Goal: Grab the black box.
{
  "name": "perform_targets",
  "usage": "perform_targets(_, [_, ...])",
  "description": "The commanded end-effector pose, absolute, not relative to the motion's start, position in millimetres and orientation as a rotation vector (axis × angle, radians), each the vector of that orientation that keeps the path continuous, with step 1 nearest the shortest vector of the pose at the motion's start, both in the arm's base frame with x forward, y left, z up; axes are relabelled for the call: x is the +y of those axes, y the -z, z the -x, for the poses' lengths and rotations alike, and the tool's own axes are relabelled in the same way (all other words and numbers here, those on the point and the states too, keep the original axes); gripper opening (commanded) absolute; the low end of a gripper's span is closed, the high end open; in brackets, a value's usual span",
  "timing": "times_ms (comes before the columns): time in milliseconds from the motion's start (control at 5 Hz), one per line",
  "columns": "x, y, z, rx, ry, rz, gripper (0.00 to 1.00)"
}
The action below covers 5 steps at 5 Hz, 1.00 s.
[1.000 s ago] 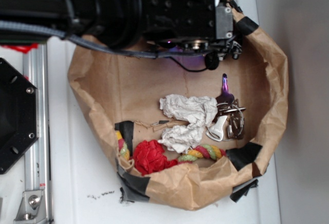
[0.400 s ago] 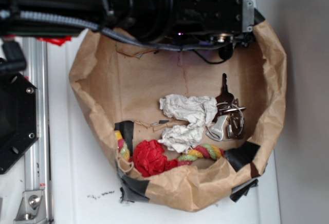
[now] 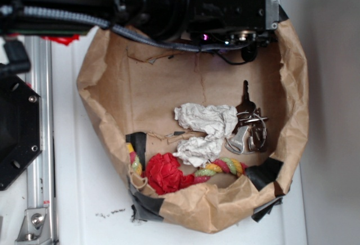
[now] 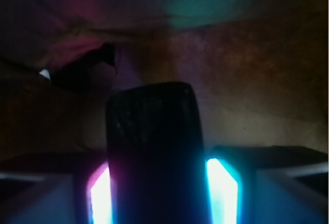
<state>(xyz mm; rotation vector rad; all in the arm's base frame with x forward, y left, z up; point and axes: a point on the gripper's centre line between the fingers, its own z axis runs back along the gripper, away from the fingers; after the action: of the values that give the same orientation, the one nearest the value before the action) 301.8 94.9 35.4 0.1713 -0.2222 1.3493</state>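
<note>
In the wrist view a glossy black box (image 4: 151,126) with rounded corners stands upright and fills the gap between my two glowing pads (image 4: 222,188), touching both. My gripper (image 4: 152,183) is shut on it over dim brown paper. In the exterior view the black arm and gripper (image 3: 236,38) cover the far edge of the brown paper bag (image 3: 101,99), and the box is hidden beneath them.
Inside the bag lie crumpled white paper (image 3: 205,127), a bunch of keys (image 3: 250,124), a red cloth (image 3: 166,172) and a coloured rope (image 3: 225,167). Black tape patches the bag's rim. A black hexagonal plate (image 3: 17,132) and a metal rail (image 3: 39,144) stand on the left.
The arm has shifted right and toward the bag's far edge. The purple glow that fell on the keys is gone. Little has moved in the last half second.
</note>
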Motion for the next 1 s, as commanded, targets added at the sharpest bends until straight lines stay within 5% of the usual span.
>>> perform_targets(0, [73.3, -63.2, -276.4, -0.164, -1.091, -0.049, 0.00])
perform_targets(200, [43.5, -88.9, -260.7, -0.216, -0.845, 0.028, 0.00])
perform_targets(400, [23.4, -131.8, -240.7, -0.148, -0.592, -0.003, 0.00])
perform_targets(800, [38.9, -157.6, -241.2, -0.163, -0.090, -0.004, 0.00])
